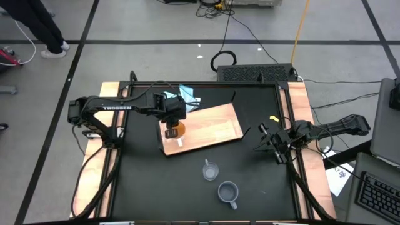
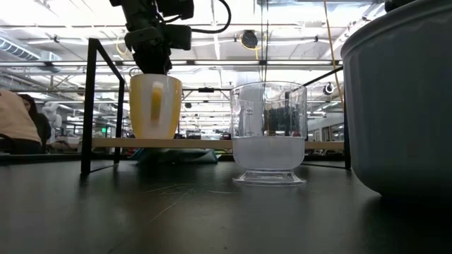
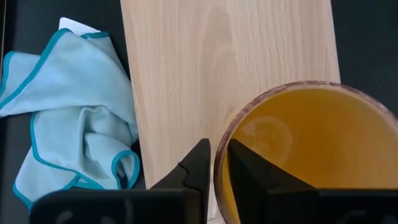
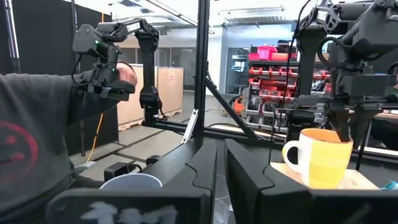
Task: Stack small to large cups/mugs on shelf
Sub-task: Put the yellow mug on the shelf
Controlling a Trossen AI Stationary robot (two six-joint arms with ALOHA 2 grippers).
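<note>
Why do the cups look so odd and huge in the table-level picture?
Low view: the grey-blue mug sits very near the lens, so it looms and is cut off by the frame; bright ceiling lights behind show through the clear glass cup. Left wrist view: the left gripper pinches the yellow mug rim at close range, filling the frame.

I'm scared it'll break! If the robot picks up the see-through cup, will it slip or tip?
The clear glass cup looks smooth, so it may slip in a tool. It stands on a foot about as wide as the cup, but a sideways push might tip it. It appears empty and thin-walled, so probably light but fragile.
</note>
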